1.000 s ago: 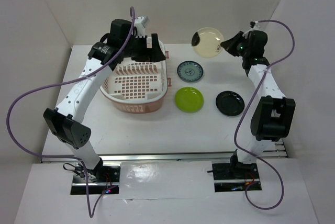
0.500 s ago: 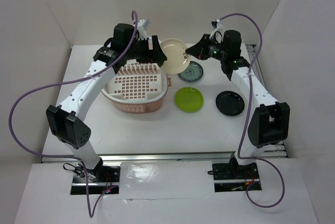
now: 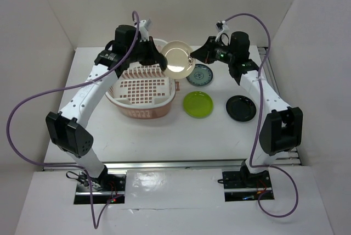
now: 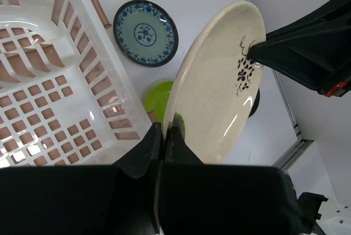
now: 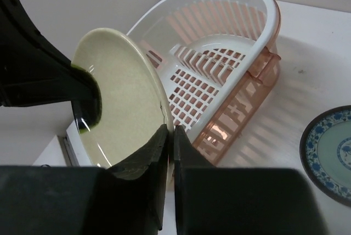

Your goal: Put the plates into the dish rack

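White walls enclose a white table (image 3: 164,136), and above it the cream plate (image 3: 178,59) hangs in the air, pinched from two sides at once. The left gripper (image 4: 163,130) is clenched on one edge of the rim, so the plate rises tilted up and away from its fingers. The right gripper (image 5: 169,133) is clamped on the opposite edge, beside the dark flower mark. The dish rack (image 3: 142,111) sits below and to the outer side of the left fingers, with its near wall just under the plate's lower edge. The blue-green patterned plate (image 3: 199,74) lies on the table beneath the right fingers, while the lime green plate (image 3: 198,104) and the black plate (image 3: 241,108) lie nearer the arm bases, well apart from both grips.

The handover looks like the weak point. With both arms gripping one stiff, glossy plate, any mismatch in their motion could twist it out of a thin rim pinch. Once the right fingers let go, the left pinch alone would carry the load at one edge, so the plate may swing down, strike the rack wall or fall onto the patterned plate. The plate's tilt also does not visibly line up with the divider ribs, so it could jam on top of them
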`<state>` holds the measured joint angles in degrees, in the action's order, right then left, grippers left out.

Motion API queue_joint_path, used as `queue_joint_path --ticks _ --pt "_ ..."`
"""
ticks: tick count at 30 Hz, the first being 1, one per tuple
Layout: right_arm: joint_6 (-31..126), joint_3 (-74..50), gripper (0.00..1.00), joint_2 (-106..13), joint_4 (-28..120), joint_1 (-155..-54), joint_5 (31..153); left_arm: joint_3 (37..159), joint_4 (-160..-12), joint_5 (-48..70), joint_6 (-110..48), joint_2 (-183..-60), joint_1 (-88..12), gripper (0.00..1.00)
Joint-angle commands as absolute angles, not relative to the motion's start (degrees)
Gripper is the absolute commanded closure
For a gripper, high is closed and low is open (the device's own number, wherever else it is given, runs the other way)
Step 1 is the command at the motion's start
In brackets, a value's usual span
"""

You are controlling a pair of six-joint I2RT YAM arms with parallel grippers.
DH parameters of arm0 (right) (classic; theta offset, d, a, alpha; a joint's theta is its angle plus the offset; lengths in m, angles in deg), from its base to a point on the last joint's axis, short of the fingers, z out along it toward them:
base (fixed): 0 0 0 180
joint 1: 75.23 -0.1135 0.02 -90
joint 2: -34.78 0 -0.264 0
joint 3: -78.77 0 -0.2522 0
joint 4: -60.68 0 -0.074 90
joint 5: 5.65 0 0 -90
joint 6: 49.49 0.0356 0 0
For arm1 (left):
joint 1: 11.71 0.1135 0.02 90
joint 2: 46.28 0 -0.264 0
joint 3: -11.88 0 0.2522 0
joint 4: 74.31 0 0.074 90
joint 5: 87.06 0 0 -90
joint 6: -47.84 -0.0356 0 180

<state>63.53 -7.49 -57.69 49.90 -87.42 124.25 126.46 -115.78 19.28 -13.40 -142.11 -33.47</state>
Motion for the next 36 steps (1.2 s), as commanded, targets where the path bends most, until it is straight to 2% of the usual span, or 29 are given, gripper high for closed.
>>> queue_joint_path --ticks 1,3,9,15,18,24,29,36 --pt "64.8 -4.6 0.85 -55.8 53.9 -89.8 127.9 126.5 -113.1 19.4 -14.7 -140.5 -33.4 1.00" --pt "63.7 -4.6 0.00 -55.8 51.2 -90.3 123.0 127.1 -113.1 16.8 -14.7 -140.5 -32.9 1.00" --pt "61.3 -6.2 0.00 -51.3 46.1 -90.9 103.2 131.6 -118.5 -0.4 -16.0 -138.9 -32.9 1.00" --pt "59.6 -5.6 0.00 -49.5 39.4 -90.3 93.8 133.0 -122.0 -14.7 -15.0 -138.4 -32.4 1.00" --pt "59.6 -6.2 0.00 -48.9 37.7 -90.3 92.7 132.4 -122.0 -17.4 -15.0 -138.4 -31.7 1.00" --pt "60.7 -8.5 0.00 -47.1 36.9 -90.3 91.1 133.7 -123.8 -31.5 -18.3 -141.6 -31.1 1.00" --pt "61.8 -9.9 0.00 -47.1 36.2 -91.7 93.3 133.7 -117.3 -41.8 -28.2 -146.1 -30.1 1.00" --pt "61.2 -10.9 0.00 -47.1 35.1 -93.4 93.2 134.4 -116.0 -51.0 -31.4 -153.0 -29.6 1.00"
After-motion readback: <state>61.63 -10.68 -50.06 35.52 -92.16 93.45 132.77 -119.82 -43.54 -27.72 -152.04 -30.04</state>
